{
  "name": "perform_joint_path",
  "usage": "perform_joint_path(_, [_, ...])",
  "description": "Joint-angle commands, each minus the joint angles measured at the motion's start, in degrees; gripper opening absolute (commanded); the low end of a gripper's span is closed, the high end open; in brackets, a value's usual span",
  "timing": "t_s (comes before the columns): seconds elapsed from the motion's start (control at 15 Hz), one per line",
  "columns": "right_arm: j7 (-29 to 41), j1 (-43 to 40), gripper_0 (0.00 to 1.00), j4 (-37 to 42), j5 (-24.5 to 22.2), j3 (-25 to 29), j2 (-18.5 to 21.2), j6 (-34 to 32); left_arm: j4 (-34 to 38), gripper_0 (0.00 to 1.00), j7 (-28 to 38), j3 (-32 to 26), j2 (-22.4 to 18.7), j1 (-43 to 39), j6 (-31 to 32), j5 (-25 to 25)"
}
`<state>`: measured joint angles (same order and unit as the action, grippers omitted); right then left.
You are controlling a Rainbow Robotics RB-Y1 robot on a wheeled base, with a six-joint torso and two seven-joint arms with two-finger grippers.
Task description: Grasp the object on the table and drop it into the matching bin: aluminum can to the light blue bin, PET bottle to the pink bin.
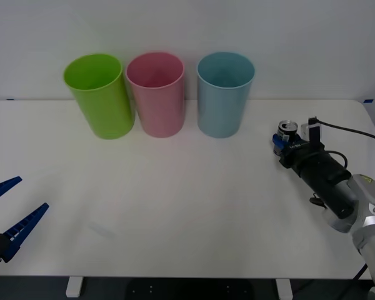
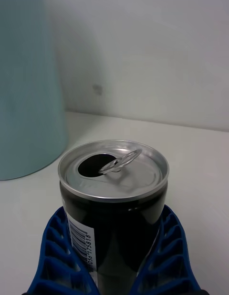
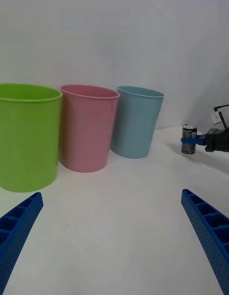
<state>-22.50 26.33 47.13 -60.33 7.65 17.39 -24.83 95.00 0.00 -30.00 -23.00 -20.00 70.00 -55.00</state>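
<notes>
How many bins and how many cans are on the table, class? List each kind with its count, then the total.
Bins: 3, lime green bin, pink bin, light blue bin
Cans: 1, aluminum can in the right end effector
Total: 4

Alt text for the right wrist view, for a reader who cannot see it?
The right gripper has its blue fingers closed on a black can with an opened silver top, standing on the white table. The light blue bin stands close beside it.
</notes>
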Motion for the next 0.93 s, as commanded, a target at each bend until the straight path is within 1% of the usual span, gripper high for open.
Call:
perform_joint_path(0.07, [1.3,-3.6,0.00,5.3,0.1,0.0,0.0,0.0,0.0,1.00,0.0,0.0,0.0,0.0,0.0,0.0])
perform_joint_path(0.2, [3.2,-8.1,0.00,11.3,0.0,-0.1,0.0,0.0,0.0,1.00,0.0,0.0,0.0,0.0,0.0,0.0])
perform_joint_path(0.4, [10.6,-13.2,0.00,20.4,-3.5,-0.3,0.0,-0.9,0.0,1.00,0.0,0.0,0.0,0.0,0.0,0.0])
perform_joint_path(0.93, [25.8,-21.1,0.00,38.4,-5.1,-0.3,1.4,-8.1,0.0,1.00,0.0,0.0,0.0,0.0,0.0,0.0])
